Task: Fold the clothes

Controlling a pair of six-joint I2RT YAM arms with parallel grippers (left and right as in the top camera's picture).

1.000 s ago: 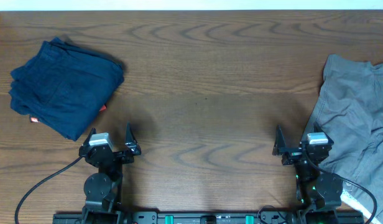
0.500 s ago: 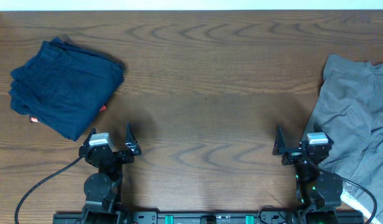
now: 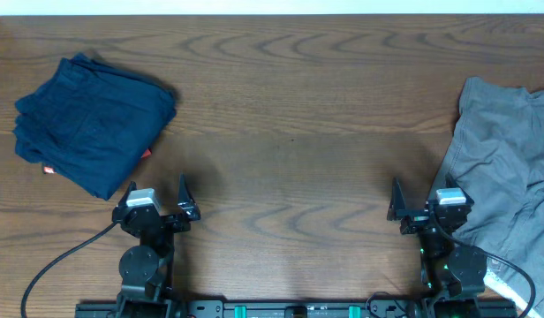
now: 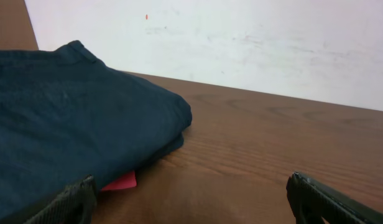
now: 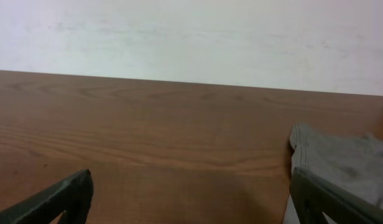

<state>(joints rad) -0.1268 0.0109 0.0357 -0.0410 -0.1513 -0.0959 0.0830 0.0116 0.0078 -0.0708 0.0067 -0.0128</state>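
The grey shorts (image 3: 506, 172) lie spread and rumpled at the table's right edge, partly cut off by the frame; a corner shows in the right wrist view (image 5: 341, 162). My right gripper (image 3: 429, 212) is open and empty near the front edge, just left of the shorts. My left gripper (image 3: 157, 210) is open and empty near the front left, just in front of the dark navy folded garment (image 3: 91, 124). In the left wrist view the gripper (image 4: 191, 202) has its fingertips wide apart with bare wood between.
The dark navy folded garment with a small red tag (image 4: 120, 182) lies at the back left, also in the left wrist view (image 4: 67, 124). A black cable (image 3: 51, 265) runs from the left gripper's wrist. A white wall stands behind the wooden table (image 3: 290, 132).
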